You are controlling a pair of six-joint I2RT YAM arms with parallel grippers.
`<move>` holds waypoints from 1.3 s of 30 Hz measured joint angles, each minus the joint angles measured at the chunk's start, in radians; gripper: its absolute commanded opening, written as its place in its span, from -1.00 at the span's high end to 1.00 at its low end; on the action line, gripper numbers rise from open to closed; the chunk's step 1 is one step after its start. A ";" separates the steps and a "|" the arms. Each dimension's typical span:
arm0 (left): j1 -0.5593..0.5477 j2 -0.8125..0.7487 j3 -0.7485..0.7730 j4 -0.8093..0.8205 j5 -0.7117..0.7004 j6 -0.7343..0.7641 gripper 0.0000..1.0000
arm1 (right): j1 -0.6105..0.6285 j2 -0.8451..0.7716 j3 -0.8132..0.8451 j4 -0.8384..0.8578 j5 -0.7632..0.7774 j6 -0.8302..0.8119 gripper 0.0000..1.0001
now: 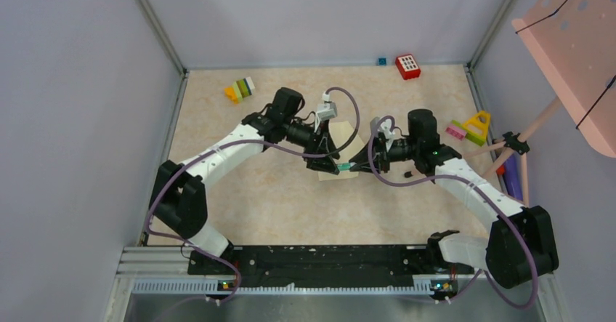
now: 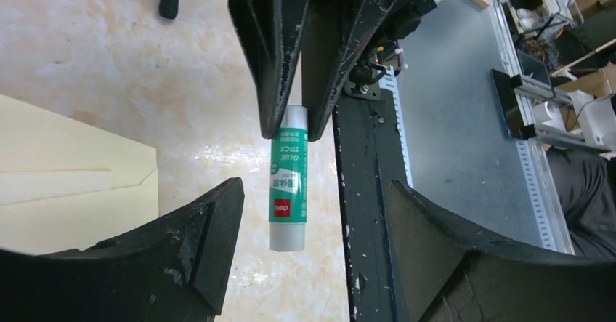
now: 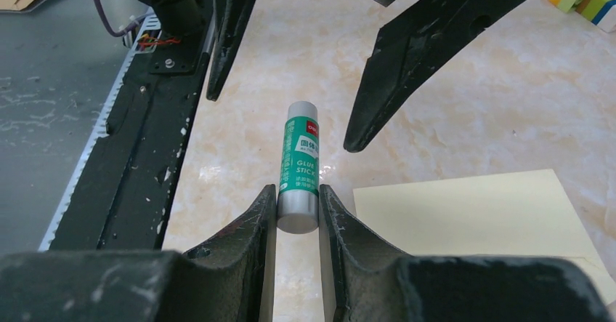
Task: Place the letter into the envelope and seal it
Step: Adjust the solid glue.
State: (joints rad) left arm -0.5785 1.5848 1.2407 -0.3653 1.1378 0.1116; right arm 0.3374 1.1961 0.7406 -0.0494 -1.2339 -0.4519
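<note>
Cream paper envelope (image 3: 472, 213): lies flat on the desk (image 3: 465, 104), under and just beside the point where the two arms meet.
Envelope axis: in the top view its long side seems to run away from the arm bases, slightly tilted. The arms cover much of it, and I cannot tell which way the flap points.
Glue stick (image 3: 301, 163): held level above the desk, with its length running from one arm to the other.
Right pincer (image 3: 298, 198): clamped on the stick's grey end, with only a short length gripped.
Left pincer (image 2: 316, 185): fingers spread wide on either side of the stick's free end, touching nothing.
Risk, stick: a pull or twist by the left pincer could drag the stick out of that short hold, or tilt it.
Risk, envelope: it is loose, so a low finger could push or crease it.
Letter: I cannot tell whether it is inside.
</note>
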 measured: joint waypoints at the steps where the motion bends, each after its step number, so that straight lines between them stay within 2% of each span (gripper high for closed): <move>1: -0.006 0.002 0.009 -0.024 -0.003 0.026 -0.51 | 0.000 0.000 0.000 -0.006 0.000 -0.004 1.00; 10: -0.027 0.031 0.019 -0.139 -0.037 0.132 -0.42 | 0.000 0.000 0.000 -0.027 0.000 -0.028 1.00; 20: -0.044 0.048 0.038 -0.182 -0.048 0.158 -0.05 | 0.000 0.000 0.000 -0.039 0.000 -0.048 1.00; 29: -0.045 0.056 0.053 -0.186 -0.050 0.157 0.13 | 0.005 0.000 0.000 -0.070 -0.002 -0.079 1.00; 36: -0.051 0.061 0.054 -0.187 -0.056 0.161 0.12 | 0.009 0.000 0.000 -0.072 -0.002 -0.080 1.00; 39: -0.055 0.061 0.057 -0.192 -0.059 0.168 0.21 | 0.010 0.000 0.000 -0.072 -0.002 -0.079 1.00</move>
State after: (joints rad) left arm -0.6334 1.6455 1.2980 -0.5568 1.0790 0.2794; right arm 0.3470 1.1961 0.7410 -0.1219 -1.2358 -0.5312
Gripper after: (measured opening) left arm 0.438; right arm 0.222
